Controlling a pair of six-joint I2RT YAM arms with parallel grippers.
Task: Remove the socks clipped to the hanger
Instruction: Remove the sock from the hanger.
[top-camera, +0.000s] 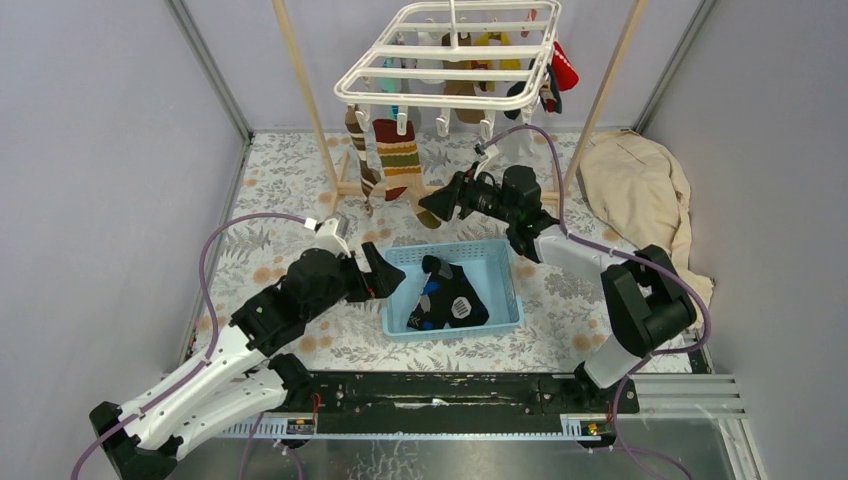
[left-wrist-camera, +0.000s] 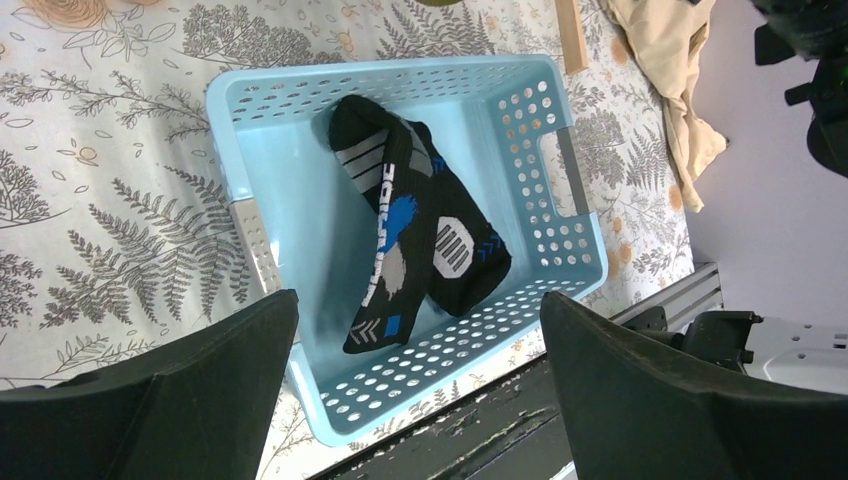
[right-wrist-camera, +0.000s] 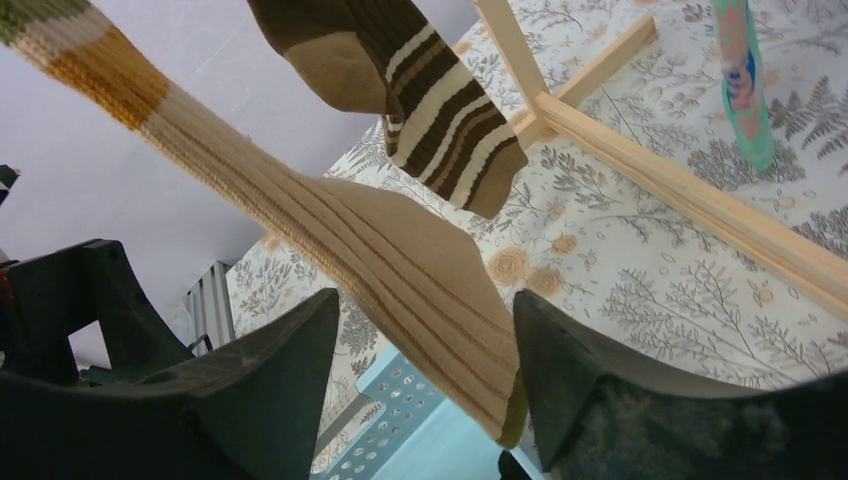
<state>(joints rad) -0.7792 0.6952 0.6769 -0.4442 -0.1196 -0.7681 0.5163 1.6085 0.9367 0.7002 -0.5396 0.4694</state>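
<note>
The socks are in two places: most hang clipped under the hanger at the back of the table, and two lie in the blue basket near the front. At the left, the left gripper hovers at the basket's left rim with its jaws spread wide and nothing between them. The single basket holds exactly two black socks, patterned in white, grey and blue, one crossed over the other. Behind the basket, two socks dangle from the hanger's front row: a narrow dark-striped sock to the left of a larger striped sock in tan, red and green. Further back, yellow, white, tan, teal, black and red ones overlap too much to count. The right gripper has its jaws apart on either side of the larger striped sock's toe, which lies flat and unsqueezed between them. One beige cloth lies at the right.
</note>
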